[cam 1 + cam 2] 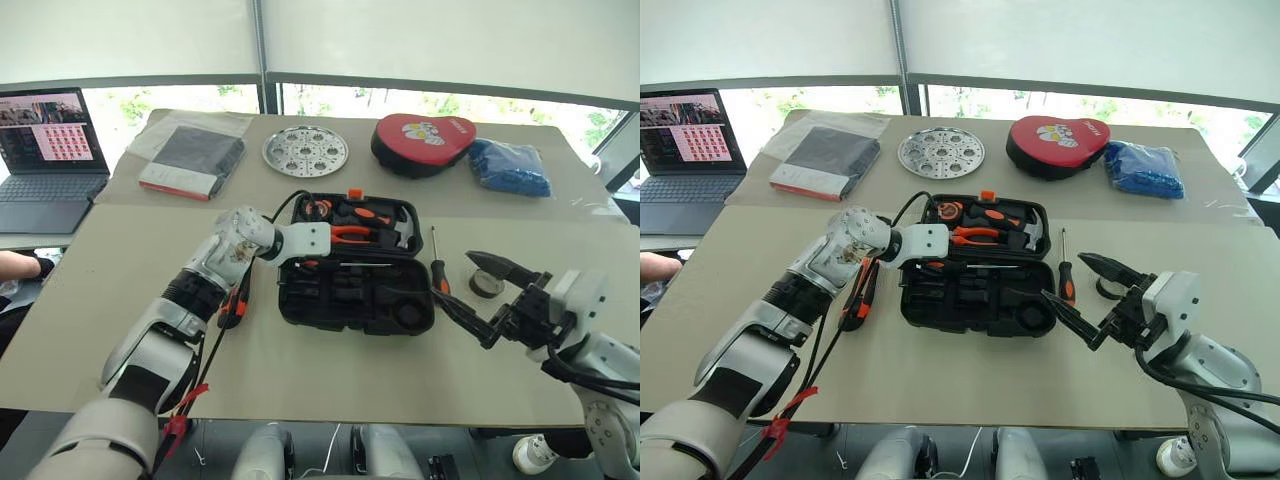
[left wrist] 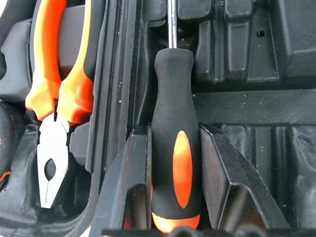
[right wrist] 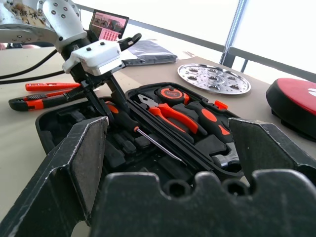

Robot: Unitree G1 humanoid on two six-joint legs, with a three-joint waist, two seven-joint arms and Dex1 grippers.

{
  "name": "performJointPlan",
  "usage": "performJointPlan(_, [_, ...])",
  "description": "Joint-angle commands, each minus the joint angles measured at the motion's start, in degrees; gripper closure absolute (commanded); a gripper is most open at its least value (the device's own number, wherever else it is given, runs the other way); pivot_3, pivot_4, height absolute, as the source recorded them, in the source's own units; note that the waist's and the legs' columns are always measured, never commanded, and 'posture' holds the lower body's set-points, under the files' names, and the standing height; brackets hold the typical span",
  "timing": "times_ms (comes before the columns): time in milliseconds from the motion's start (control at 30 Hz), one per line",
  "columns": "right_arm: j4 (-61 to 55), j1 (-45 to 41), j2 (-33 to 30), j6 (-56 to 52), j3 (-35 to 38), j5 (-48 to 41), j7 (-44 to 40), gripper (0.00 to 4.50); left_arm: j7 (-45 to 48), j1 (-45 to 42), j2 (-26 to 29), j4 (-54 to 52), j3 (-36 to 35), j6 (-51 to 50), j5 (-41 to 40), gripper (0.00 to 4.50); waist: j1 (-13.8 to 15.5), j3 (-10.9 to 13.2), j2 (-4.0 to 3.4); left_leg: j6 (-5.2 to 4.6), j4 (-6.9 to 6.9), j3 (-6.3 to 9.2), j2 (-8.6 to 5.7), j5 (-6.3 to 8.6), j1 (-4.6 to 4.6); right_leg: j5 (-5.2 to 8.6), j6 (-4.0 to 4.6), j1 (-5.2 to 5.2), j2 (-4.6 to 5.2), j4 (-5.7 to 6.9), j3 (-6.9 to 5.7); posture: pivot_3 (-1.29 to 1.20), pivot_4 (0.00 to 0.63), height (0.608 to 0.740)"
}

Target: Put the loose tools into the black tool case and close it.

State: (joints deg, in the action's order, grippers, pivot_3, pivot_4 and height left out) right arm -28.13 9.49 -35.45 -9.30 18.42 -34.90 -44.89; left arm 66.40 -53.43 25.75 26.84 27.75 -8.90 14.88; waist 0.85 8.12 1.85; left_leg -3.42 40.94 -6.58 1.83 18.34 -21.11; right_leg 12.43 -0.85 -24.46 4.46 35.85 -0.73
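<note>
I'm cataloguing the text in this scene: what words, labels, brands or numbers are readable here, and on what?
Nothing can be read.
Red pouch: a printed picture, with small lettering too blurred to read.
Laptop: a grid of small pictures on screen, no readable text.
Tape measure in the case: its label is too small to read.

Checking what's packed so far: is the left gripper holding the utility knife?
No. The left gripper is shut on a screwdriver with a black-and-orange handle, over the black tool case.
</note>
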Motion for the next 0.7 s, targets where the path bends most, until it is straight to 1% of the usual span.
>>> performJointPlan(33, [-2.49, -0.05, -0.08, -1.03, 0.5, -1.51, 0.44, 0.0, -0.51, -0.19, -0.2, -2.83, -1.73, 0.2, -1.0, 2.37, 0.05, -0.02, -0.03, 0.0, 0.0, 0.01, 0.01, 0.0, 0.0, 0.0, 0.0, 0.0, 0.0, 0.0, 0.0, 0.0, 0.15, 0.74])
performJointPlan(67, [-2.77, 0.2, 0.02, -1.28, 0.43, -1.64, 0.47, 0.0, -0.64, 0.26, -0.83, -3.68, -3.04, 0.82, -2.7, 1.95, 0.14, -0.03, -0.05, 0.0, 0.0, 0.02, 0.0, 0.0, 0.02, 0.0, 0.0, 0.04, 0.01, 0.0, -0.01, 0.0, 0.15, 0.74])
performJointPlan(133, [-3.46, 1.03, 0.34, -1.76, 0.21, -1.74, 0.49, 0.0, -1.54, 1.39, -2.85, -5.7, -7.03, 0.57, -7.51, 1.44, 0.3, -0.02, -0.05, -0.01, 0.01, 0.04, 0.0, 0.0, 0.0, 0.0, 0.0, 0.05, 0.03, 0.02, -0.01, 0.0, 0.15, 0.74])
performJointPlan(267, [-4.02, 2.43, 0.81, -2.11, 0.46, -1.65, 0.54, 0.0, -0.96, 4.3, -3.97, -8.21, -11.93, -0.67, -13.76, 1.44, 0.01, -0.02, -0.05, -0.06, 0.05, 0.07, 0.01, 0.03, -0.06, -0.01, -0.01, 0.01, 0.03, 0.0, 0.0, 0.0, 0.15, 0.74])
performJointPlan(333, [-4.07, 2.91, 1.13, -2.08, 0.71, -1.5, 0.72, 0.0, -2.58, 5.83, -4.34, -7.27, -13.74, -0.82, -15.38, 1.97, -0.22, -0.03, -0.06, -0.04, 0.04, 0.07, 0.01, 0.02, -0.04, -0.01, -0.01, 0.01, 0.01, 0.01, 0.01, 0.0, 0.15, 0.74])
performJointPlan(367, [-4.08, 3.04, 1.23, -2.02, 0.76, -1.42, 0.76, 0.0, -2.94, 6.26, -4.38, -6.75, -14.02, -1.1, -15.7, 2.11, -0.34, -0.03, -0.06, -0.01, 0.02, 0.07, 0.02, 0.01, -0.01, -0.01, -0.01, 0.01, 0.0, 0.02, 0.02, 0.0, 0.15, 0.74])
performJointPlan(400, [-4.06, 3.18, 1.35, -1.92, 0.77, -1.29, 0.79, 0.0, -2.59, 6.89, -4.37, -6.09, -13.94, -0.99, -15.97, 2.39, -0.38, -0.03, -0.06, 0.0, 0.02, 0.07, 0.02, 0.0, 0.01, -0.01, -0.01, 0.01, -0.02, 0.04, 0.03, 0.0, 0.15, 0.74])
performJointPlan(533, [-3.64, 3.79, 2.02, -1.43, 0.89, -0.73, 1.04, 0.0, -6.9, 7.73, -7.8, -0.81, -15.57, -1.51, -17.02, 3.84, -0.03, -0.03, -0.06, 0.02, 0.05, 0.08, 0.0, -0.01, 0.03, -0.01, -0.01, 0.05, -0.01, 0.1, 0.01, 0.0, 0.15, 0.74])
performJointPlan(567, [-3.51, 3.83, 2.12, -1.4, 0.94, -0.65, 1.07, 0.0, -6.58, 7.79, -8.28, -0.04, -15.04, -1.69, -16.81, 4.23, 0.07, -0.03, -0.06, 0.0, 0.06, 0.09, -0.01, 0.0, 0.02, -0.01, -0.02, 0.06, 0.0, 0.08, 0.0, 0.0, 0.15, 0.74])
performJointPlan(600, [-3.41, 3.86, 2.16, -1.36, 0.99, -0.51, 1.06, 0.0, -6.78, 7.95, -8.88, 0.81, -14.44, -2.05, -16.42, 4.44, 0.08, -0.03, -0.06, -0.01, 0.07, 0.1, -0.03, 0.01, 0.0, -0.01, -0.02, 0.06, 0.01, 0.07, 0.0, 0.0, 0.15, 0.74])
performJointPlan(700, [-3.18, 3.96, 2.25, -1.21, 1.06, -0.35, 1.04, 0.0, -5.73, 8.71, -9.4, 1.62, -12.6, -2.54, -15.63, 4.44, 0.04, -0.03, -0.06, -0.06, 0.07, 0.1, -0.06, 0.03, -0.03, -0.02, -0.03, 0.07, 0.01, 0.02, 0.01, 0.0, 0.15, 0.74])
